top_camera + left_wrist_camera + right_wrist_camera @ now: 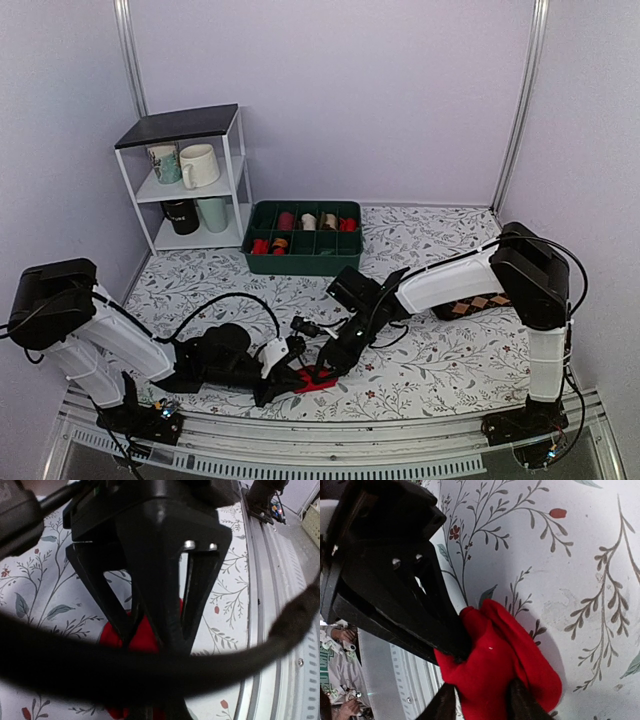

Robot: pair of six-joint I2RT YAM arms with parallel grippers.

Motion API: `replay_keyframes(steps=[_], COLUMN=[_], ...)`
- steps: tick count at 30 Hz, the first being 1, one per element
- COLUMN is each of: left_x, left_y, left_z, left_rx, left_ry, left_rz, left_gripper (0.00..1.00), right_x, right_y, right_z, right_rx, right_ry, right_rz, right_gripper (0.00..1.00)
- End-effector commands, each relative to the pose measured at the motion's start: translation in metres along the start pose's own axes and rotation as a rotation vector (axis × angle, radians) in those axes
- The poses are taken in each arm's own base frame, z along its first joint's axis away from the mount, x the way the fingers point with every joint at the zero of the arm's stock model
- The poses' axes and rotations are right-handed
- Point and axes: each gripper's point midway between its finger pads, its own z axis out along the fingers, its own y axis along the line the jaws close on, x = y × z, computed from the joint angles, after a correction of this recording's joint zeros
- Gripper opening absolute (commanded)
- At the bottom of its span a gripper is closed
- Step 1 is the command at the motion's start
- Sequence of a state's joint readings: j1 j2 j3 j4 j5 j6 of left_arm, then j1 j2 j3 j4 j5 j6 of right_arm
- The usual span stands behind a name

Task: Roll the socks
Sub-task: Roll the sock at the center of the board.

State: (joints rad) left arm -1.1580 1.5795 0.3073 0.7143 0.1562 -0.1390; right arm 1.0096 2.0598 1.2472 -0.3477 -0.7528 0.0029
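The red socks (319, 380) lie bunched in a small bundle on the floral cloth near the front edge, between both grippers. In the right wrist view the socks (495, 670) sit between my right gripper's (480, 702) two fingers, which are opening on either side of the bundle. My left gripper (456, 647) comes in from the upper left, its tips together and pinching the bundle's edge. In the left wrist view a black cable hides my own fingertips; the socks (143, 636) show red behind the right gripper's fingers (172, 630). From above, the left gripper (296, 375) and right gripper (330, 362) meet at the bundle.
A green divided tray (300, 266) holding rolled socks stands at the back centre. A white shelf (238, 170) with mugs is at the back left. A dark argyle container (480, 303) lies under the right arm. The metal front rail (350, 440) runs close to the bundle.
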Motion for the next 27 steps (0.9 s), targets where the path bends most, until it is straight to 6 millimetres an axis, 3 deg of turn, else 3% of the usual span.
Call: replay_keyframes(steps=[1, 6, 12, 16, 19, 22, 27], left_x=[0.057, 0.065, 0.073, 0.076, 0.080, 0.083, 0.087], left_y=[0.000, 0.003, 0.005, 0.008, 0.009, 0.008, 0.007], left_z=[-0.003, -0.005, -0.002, -0.003, -0.003, 0.000, 0.003], left_rx=[0.019, 0.014, 0.034, 0.047, 0.059, 0.076, 0.104], left_ry=[0.239, 0.275, 0.316, 0.336, 0.355, 0.380, 0.409], left_rz=[-0.142, -0.185, -0.244, -0.298, -0.332, -0.356, -0.389], left_gripper=[0.00, 0.00, 0.00, 0.00, 0.00, 0.00, 0.00], right_x=[0.033, -0.009, -0.039, -0.051, -0.046, -0.037, -0.023], right_y=[-0.032, -0.020, -0.006, 0.012, 0.030, 0.050, 0.048], right_z=[0.000, -0.025, -0.058, -0.092, -0.112, -0.120, -0.096], right_rx=[0.183, 0.233, 0.287, 0.340, 0.356, 0.316, 0.224], right_ry=[0.065, -0.110, -0.292, -0.449, -0.556, -0.606, -0.488], right_rz=[0.110, -0.036, -0.180, -0.322, -0.437, -0.556, -0.593], right_gripper=[0.45, 0.60, 0.62, 0.63, 0.65, 0.68, 0.70])
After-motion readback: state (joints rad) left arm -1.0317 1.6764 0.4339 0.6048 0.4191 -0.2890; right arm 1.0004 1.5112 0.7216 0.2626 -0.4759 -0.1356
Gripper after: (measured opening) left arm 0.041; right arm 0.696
